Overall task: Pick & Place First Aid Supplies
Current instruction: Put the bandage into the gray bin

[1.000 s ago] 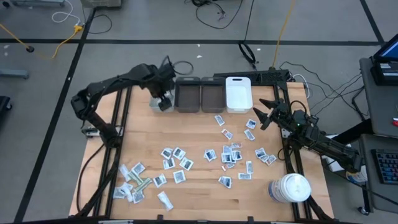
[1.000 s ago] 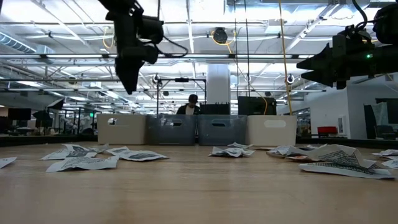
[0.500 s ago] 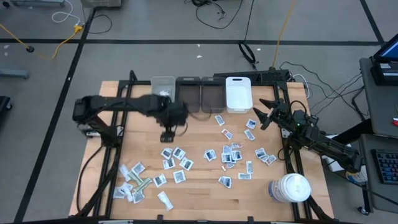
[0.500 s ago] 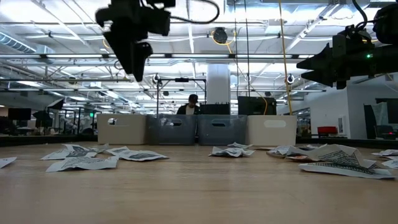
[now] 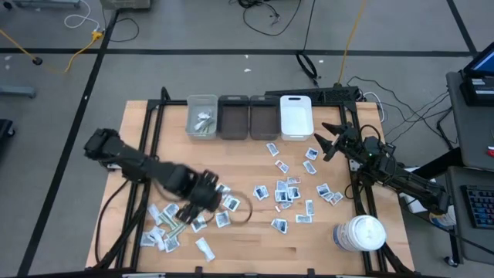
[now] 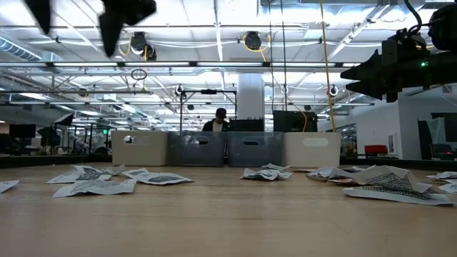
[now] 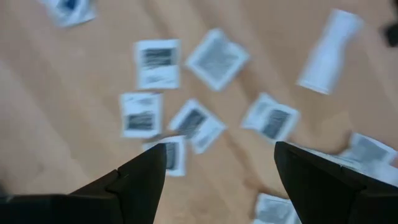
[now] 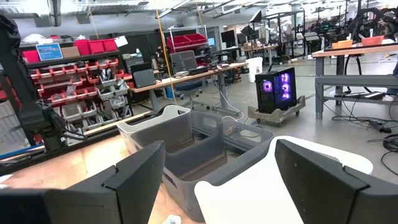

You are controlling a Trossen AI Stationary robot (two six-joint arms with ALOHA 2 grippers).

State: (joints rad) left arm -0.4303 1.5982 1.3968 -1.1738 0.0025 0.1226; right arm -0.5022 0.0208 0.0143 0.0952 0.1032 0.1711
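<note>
Many small white sachets with dark print, the first aid supplies, lie flat on the wooden table: one cluster near the front left (image 5: 170, 210) and another right of the middle (image 5: 287, 190). My left gripper (image 5: 202, 202) hangs open above the left cluster, pointing down; in its wrist view (image 7: 217, 180) sachets (image 7: 157, 62) and a longer white strip (image 7: 328, 43) lie below, with nothing between the fingers. My right gripper (image 5: 325, 143) waits open and level at the table's right edge, facing the bins (image 8: 217, 180). A few sachets lie in the far-left pale bin (image 5: 202, 120).
Two dark grey bins (image 5: 248, 117) and a white bin (image 5: 296, 117) line the far edge beside the pale one. A large white lidded jar (image 5: 360, 233) stands at the front right corner. Bare wood lies along the near edge, mid-table.
My left gripper has swung from above the pale bin at the far edge toward the near edge, turning as it went, and now hangs over the front left cluster of sachets. Its height looks unchanged. The sachets on the table have not moved.
</note>
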